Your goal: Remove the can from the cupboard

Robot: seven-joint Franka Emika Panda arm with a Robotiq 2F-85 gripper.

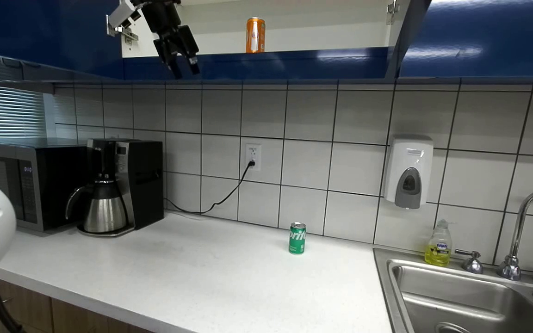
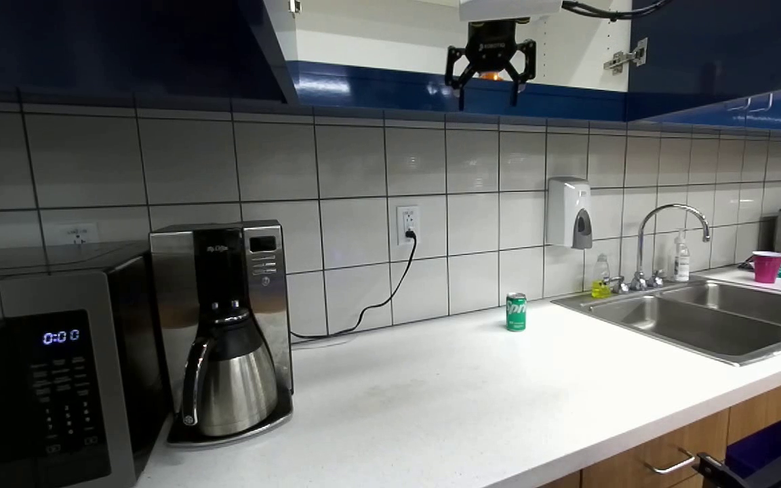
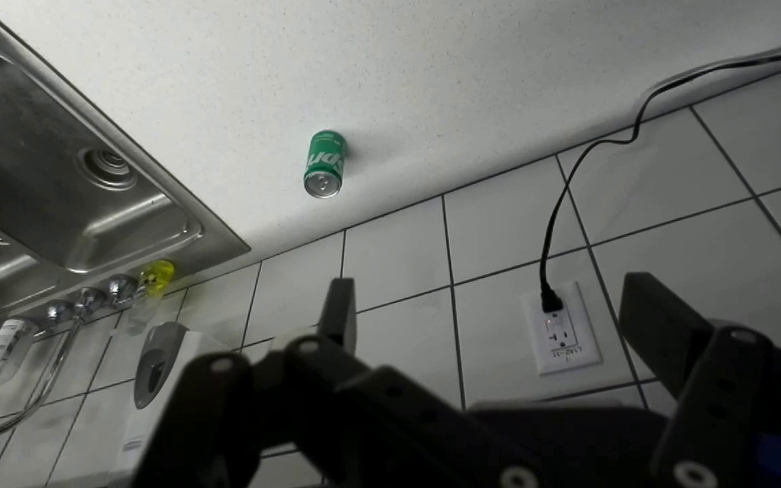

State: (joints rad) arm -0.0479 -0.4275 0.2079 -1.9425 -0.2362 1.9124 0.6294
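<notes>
Cupboard (image 1: 257,65): opened, pale interior exposed | Gripper (image 2: 488,99): held in front of the cupboard's lower edge, fingers (image 3: 340,312) tilted downward and spread wide, nothing gripped | Orange can (image 1: 255,35): seen upright inside the cupboard, near the middle of its width, farther in than the gripper and untouched by it
</notes>
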